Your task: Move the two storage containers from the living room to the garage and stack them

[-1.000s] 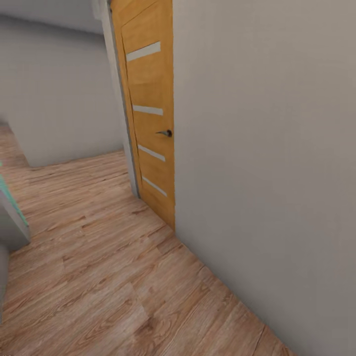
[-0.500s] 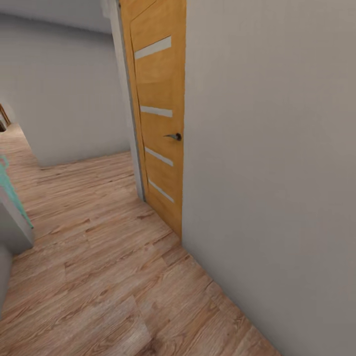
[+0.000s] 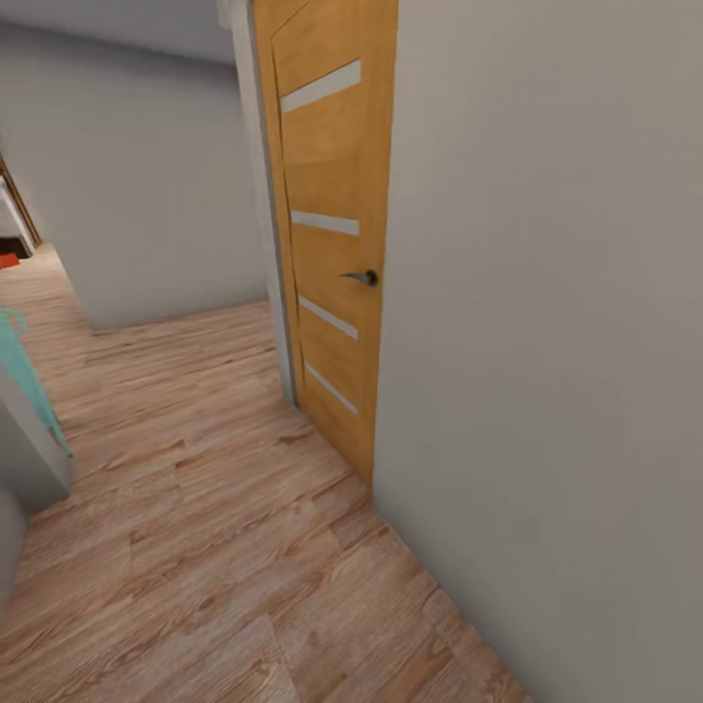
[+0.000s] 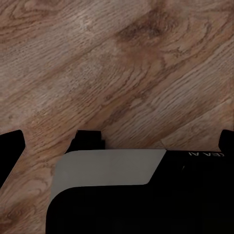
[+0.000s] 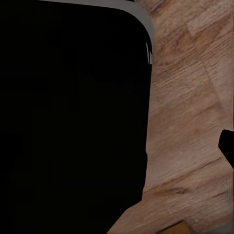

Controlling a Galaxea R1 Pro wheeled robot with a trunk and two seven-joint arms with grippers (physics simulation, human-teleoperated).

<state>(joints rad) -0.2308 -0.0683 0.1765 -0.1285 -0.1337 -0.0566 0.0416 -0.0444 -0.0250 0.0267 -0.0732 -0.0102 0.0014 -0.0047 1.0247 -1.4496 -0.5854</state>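
Pale grey wall is seen filling the head view from about 12 to 5 o'clock, with a second grey wall set further back at 10 to 11 o'clock. Light wood plank flooring is spread across the lower part from 6 to 9 o'clock, and the same planks are seen in both wrist views. An orange wooden door with four pale horizontal slats is shown just beside the near wall's edge, slightly above centre, and a small dark lever handle is carried on it near the middle. At 9 o'clock a teal-edged grey object is cut off by the frame. A small orange-red patch, far off at 9 to 10 o'clock, may be one of the storage containers; this cannot be confirmed. Dark robot bodywork is seen in the wrist views, and the fingers' opening cannot be told for either gripper; nothing is seen held.
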